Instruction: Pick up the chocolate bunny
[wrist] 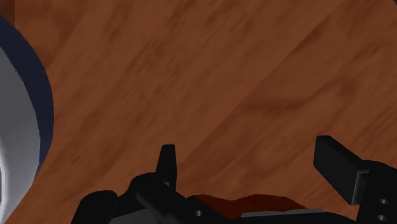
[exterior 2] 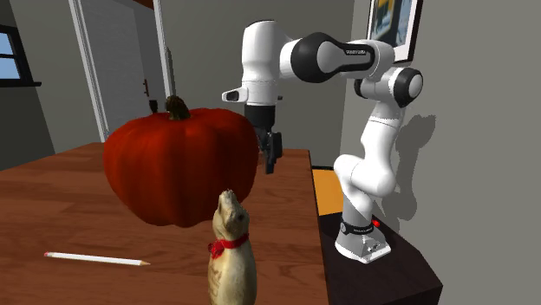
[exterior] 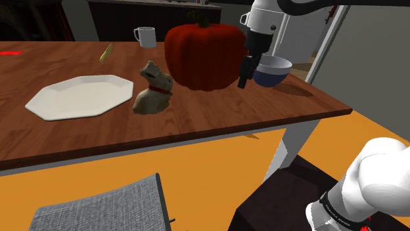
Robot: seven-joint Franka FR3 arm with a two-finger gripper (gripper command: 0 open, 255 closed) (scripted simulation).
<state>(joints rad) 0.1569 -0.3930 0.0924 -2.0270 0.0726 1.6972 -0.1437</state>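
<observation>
The bunny (exterior: 153, 90) is a tan-brown figure with a red collar. It sits upright on the wooden table (exterior: 217, 118) between a white plate and a big pumpkin, and looks up in the second exterior view (exterior 2: 232, 251). My black gripper (exterior: 243, 77) hangs above the table on the far side of the pumpkin from the bunny, well apart from it (exterior 2: 271, 160). In the wrist view the gripper (wrist: 251, 165) is open, with bare wood between its fingers (wrist: 340, 167).
A large red pumpkin (exterior: 204, 56) stands between gripper and bunny. A blue and white bowl (exterior: 273, 71) sits just beside the gripper (wrist: 19, 127). An octagonal white plate (exterior: 79, 97), a white mug (exterior: 146, 37) and a pencil (exterior 2: 95, 258) also lie on the table. A grey chair (exterior: 98, 207) stands below its front edge.
</observation>
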